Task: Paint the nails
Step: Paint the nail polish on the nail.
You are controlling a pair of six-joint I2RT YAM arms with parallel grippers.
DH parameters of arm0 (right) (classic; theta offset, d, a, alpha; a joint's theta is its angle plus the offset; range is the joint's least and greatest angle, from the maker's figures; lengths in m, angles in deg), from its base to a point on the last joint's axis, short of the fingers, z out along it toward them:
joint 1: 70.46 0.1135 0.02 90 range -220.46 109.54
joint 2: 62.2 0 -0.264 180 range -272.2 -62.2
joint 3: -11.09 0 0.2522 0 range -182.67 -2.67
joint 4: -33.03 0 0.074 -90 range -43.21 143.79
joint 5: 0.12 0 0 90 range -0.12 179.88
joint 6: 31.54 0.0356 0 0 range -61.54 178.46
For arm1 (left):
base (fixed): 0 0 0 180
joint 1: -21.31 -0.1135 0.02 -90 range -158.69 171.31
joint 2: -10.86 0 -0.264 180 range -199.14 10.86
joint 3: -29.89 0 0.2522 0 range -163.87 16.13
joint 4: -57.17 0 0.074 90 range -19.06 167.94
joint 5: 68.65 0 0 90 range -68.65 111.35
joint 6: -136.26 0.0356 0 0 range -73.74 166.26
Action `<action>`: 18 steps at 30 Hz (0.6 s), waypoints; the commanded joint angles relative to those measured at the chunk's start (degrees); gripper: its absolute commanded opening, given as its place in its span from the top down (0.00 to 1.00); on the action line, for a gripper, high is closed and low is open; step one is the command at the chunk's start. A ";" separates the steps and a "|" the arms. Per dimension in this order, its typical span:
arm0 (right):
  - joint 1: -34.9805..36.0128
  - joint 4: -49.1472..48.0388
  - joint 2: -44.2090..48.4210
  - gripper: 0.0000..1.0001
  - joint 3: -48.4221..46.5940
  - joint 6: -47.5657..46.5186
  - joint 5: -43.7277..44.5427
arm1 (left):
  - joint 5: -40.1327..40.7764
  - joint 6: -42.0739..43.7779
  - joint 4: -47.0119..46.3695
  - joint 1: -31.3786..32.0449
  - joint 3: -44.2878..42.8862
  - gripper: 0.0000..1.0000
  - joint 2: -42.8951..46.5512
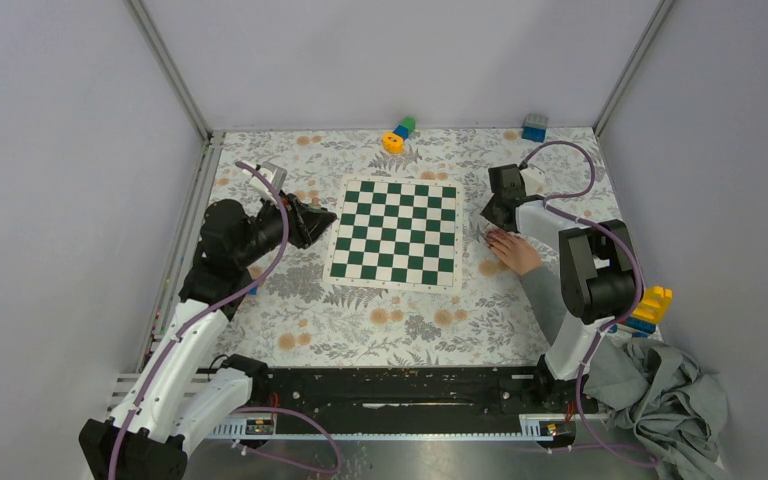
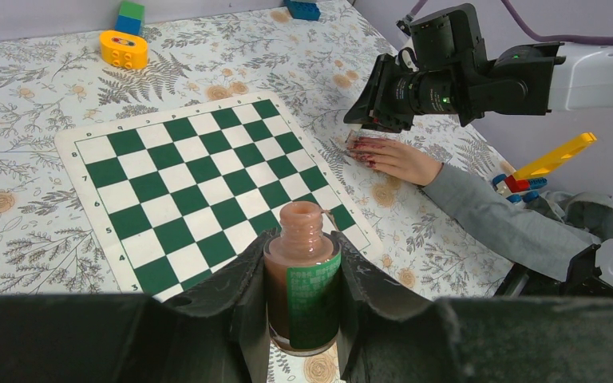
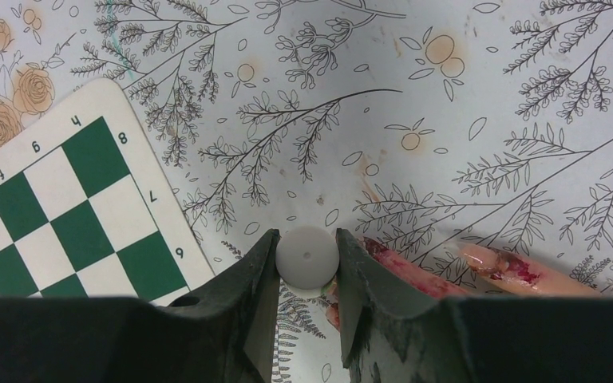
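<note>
At the left edge of the chessboard [image 1: 395, 232], left gripper [image 1: 320, 217] is pinched on a polish bottle [image 2: 303, 295]. The bottle is upright and uncapped, with brownish-pink contents and a green label. Both fingers are pressed flat against its sides. The board lies flat at mid-table on the floral tablecloth [image 1: 360, 320].

Off the board's right edge, right gripper [image 3: 306, 247] points down and is clamped on a round white cap [image 3: 306, 257], seen end-on between the fingertips (whatever hangs below the cap is hidden, so contact with a nail cannot be judged). A human hand [image 1: 513, 250] lies palm down on the cloth directly under that gripper, fingertips toward the board. The nails [image 3: 517, 270] show red-pink, with colour smeared onto the skin around them. A grey sleeve [image 2: 495, 219] runs back from the wrist toward the near right corner. A yellow toy brick [image 1: 652, 303] and a heap of grey cloth [image 1: 660, 400] sit further right.
</note>
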 commanded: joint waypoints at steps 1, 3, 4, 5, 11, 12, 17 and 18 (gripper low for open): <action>0.54 0.71 -0.72 1.00 -2.69 1.40 0.56 | 0.37 0.82 -1.88 0.16 -0.21 1.00 1.29; 0.54 1.41 -1.10 1.00 -3.24 1.76 0.55 | 0.35 0.80 -1.86 0.16 -0.21 1.00 1.38; 0.54 1.59 -1.25 1.00 -3.42 1.97 0.52 | 0.36 0.78 -1.88 0.15 -0.21 1.00 1.43; 0.54 1.94 -1.36 1.00 -3.59 2.17 0.53 | 0.39 0.83 -1.80 0.16 -0.21 1.00 1.46; 0.54 4.65 -2.48 1.00 -5.23 2.71 0.31 | 0.33 0.77 -1.85 0.13 -0.21 1.00 1.64; 0.54 5.11 -2.63 1.00 -5.37 2.79 0.27 | 0.43 0.77 -1.83 0.10 -0.23 1.00 1.69; 0.65 6.60 -3.15 1.00 -5.86 2.73 -0.08 | 0.46 0.77 -1.83 0.17 -0.21 1.00 1.89; 0.70 6.71 -3.15 1.00 -5.98 2.73 0.11 | 0.38 0.77 -1.87 0.18 -0.25 1.00 1.93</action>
